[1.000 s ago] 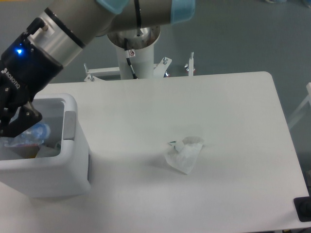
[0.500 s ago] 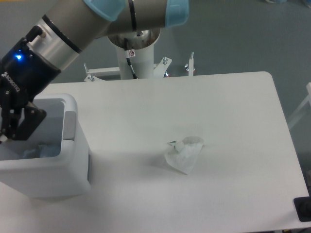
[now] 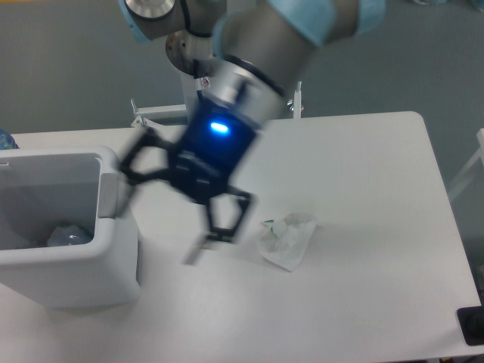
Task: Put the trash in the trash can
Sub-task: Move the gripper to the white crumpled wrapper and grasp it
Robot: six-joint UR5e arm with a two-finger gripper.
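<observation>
our hand (image 3: pixel 162 208), fingers spread wide and empty, hangs over the bench (image 3: pixel 363 174) between the trash can (image 3: pixel 72 261), bottle (image 3: pixel 68 236) already inside, and the wrapper (image 3: pixel 287 240) lying just to its camera-right side.

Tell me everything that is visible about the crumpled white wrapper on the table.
The crumpled wrapper is a small piece of translucent white plastic, creased and bunched higher at its upper end, with a tiny green mark at its upper left edge. It lies loose on the white table, right of the middle. Nothing grips it. The open pincer, blurred by motion, hangs just to its left and seems not to touch it.
</observation>
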